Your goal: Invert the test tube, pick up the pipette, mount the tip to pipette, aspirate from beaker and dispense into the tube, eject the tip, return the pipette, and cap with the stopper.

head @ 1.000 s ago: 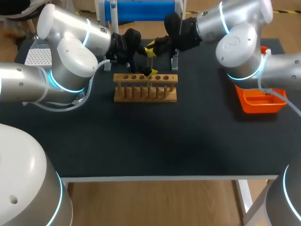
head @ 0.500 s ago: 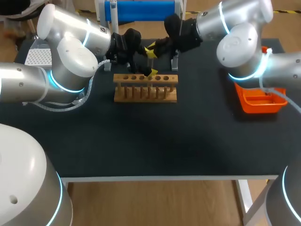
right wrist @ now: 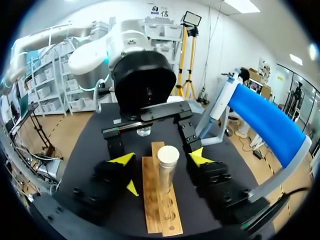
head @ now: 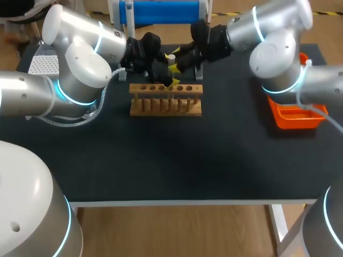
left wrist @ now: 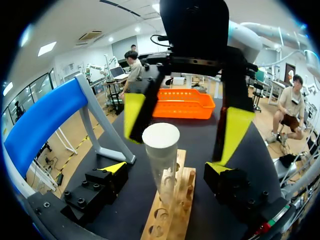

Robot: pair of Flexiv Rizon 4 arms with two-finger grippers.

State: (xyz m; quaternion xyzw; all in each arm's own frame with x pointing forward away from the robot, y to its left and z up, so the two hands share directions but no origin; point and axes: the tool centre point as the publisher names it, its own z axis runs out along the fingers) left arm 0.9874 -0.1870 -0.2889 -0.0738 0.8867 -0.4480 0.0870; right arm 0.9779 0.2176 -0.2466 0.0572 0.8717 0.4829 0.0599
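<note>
A black tabletop point(head: 177, 160) with a pale front edge stands on a white leg point(head: 280, 227) toward 5 o'clock. Wood-coloured floor point(head: 177, 230) shows at 6 o'clock. Overhead, a white ceiling point(left wrist: 100, 20) carries panel lights point(left wrist: 46, 48). What may be glazed partitions point(left wrist: 12, 97) stand toward 9 o'clock.

A white-topped test tube point(left wrist: 161, 170), upright in the wooden rack point(left wrist: 187, 192), is flanked untouched by the spread left gripper point(left wrist: 165, 167) and right gripper point(left wrist: 184, 125).

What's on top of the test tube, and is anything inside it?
A white stopper caps the test tube, which stands in the wooden rack. The glass that shows looks clear. The rack hides its lower end, so liquid there cannot be told.
</note>
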